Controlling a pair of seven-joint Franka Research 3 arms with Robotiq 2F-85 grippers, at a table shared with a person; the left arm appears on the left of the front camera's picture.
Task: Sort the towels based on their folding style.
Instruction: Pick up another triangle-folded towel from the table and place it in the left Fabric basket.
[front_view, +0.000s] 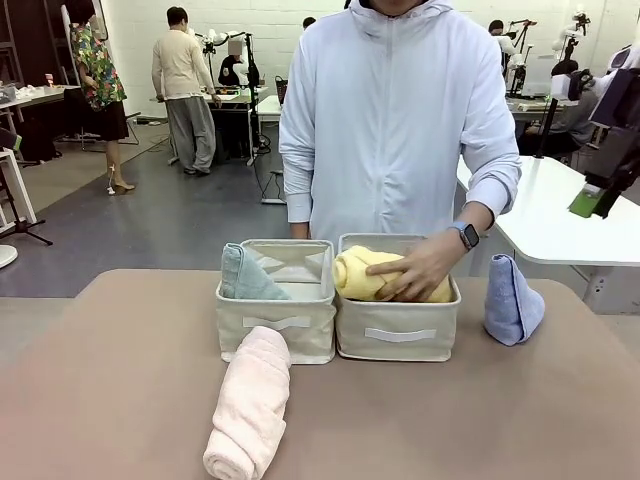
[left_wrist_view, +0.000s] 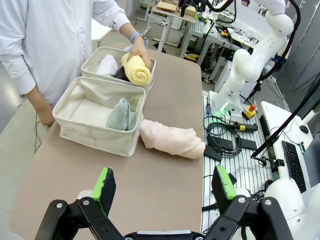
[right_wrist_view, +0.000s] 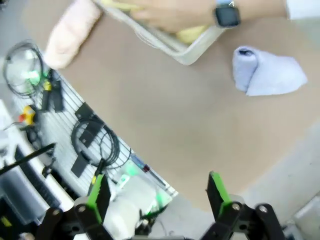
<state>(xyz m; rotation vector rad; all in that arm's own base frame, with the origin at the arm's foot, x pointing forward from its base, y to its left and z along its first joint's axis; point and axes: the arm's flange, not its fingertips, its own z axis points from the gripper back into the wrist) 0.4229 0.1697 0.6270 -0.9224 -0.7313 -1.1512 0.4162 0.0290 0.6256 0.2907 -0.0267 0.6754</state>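
Note:
A person's hand (front_view: 425, 268) presses a yellow rolled towel (front_view: 365, 275) into the right beige bin (front_view: 398, 330). In the left wrist view, that bin also holds a white towel (left_wrist_view: 106, 65) and a dark grey one (left_wrist_view: 120, 74). The left bin (front_view: 277, 325) holds a grey-teal cone towel (front_view: 243, 276). In front of it, a pale pink roll (front_view: 250, 405) lies on the table. A light blue cone towel (front_view: 512, 300) stands right of the bins. My left gripper (left_wrist_view: 164, 185) hangs open above the table's near edge. My right gripper (right_wrist_view: 159, 192) is open, raised at the far right (front_view: 592, 200).
The brown table (front_view: 120, 380) has bare room left and right of the bins. A white table (front_view: 560, 215) stands behind on the right. Cables and a power strip (left_wrist_view: 225, 137) lie on a slotted metal platform beside the table. People work at benches farther off.

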